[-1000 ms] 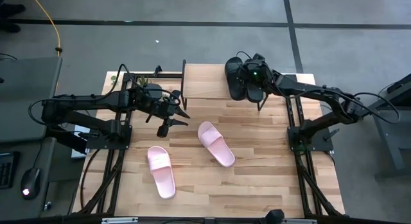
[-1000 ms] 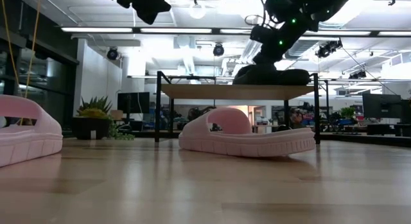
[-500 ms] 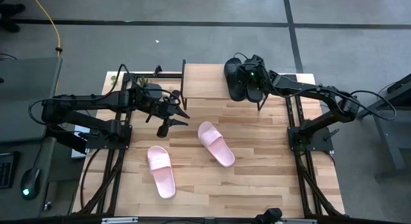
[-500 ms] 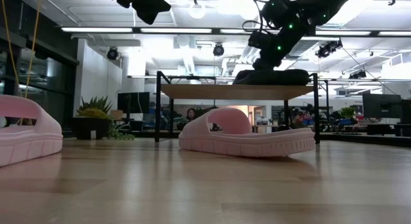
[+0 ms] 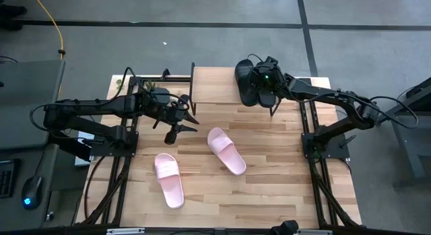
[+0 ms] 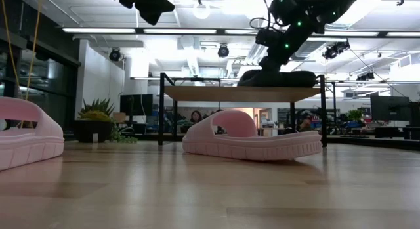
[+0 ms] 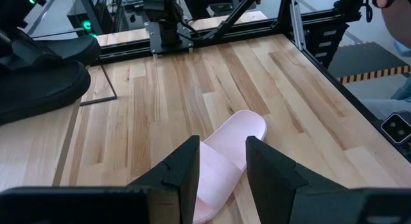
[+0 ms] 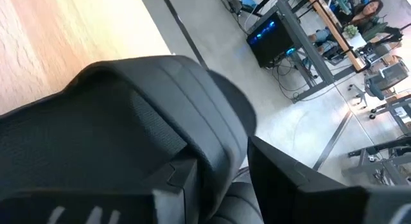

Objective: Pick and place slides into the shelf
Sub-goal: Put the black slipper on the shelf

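Your right pincer (image 5: pixel 264 83) sits over the two black slides (image 5: pixel 249 83) on the right end of the shelf (image 5: pixel 215 85), its fingers (image 8: pixel 183 179) apart astride one strap; whether they grip it cannot be told. Your left pincer (image 5: pixel 183 120) hangs above the bench (image 5: pixel 269 188) just left of the shelf, fingers (image 7: pixel 186 169) apart, empty. One pink slide (image 5: pixel 226 150) lies on the bench mid-front of the shelf; the other pink slide (image 5: pixel 169 179) lies nearer the left front.
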`<state>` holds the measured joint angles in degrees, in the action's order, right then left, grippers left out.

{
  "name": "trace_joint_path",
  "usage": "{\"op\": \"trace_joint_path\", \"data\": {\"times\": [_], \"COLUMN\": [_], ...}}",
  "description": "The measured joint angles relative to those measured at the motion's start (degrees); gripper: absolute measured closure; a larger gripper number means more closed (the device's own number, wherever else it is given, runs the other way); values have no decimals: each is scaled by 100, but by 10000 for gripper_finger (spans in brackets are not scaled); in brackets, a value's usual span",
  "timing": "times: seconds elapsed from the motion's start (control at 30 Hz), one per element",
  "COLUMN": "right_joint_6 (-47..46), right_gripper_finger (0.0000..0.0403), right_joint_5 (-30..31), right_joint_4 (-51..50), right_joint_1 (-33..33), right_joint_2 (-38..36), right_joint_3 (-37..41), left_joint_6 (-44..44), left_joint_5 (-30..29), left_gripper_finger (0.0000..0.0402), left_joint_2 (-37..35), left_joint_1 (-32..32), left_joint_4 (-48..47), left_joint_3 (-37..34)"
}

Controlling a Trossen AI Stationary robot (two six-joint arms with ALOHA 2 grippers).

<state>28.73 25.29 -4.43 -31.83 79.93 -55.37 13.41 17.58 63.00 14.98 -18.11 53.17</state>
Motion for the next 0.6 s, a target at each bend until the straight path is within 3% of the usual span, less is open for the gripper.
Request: {"op": "trace_joint_path", "data": {"times": [0.6], "right_joint_6": [-323], "right_gripper_finger": [295], "right_joint_5": [-58], "right_joint_4": [-443], "right_joint_1": [96], "right_joint_2": [-197], "right_joint_3": [0], "left_joint_6": [-20], "left_joint_5": [0], "left_gripper_finger": [291], "left_joint_2": [0], "left_joint_1": [0], "left_joint_4": [0], "left_joint_3": [0]}}
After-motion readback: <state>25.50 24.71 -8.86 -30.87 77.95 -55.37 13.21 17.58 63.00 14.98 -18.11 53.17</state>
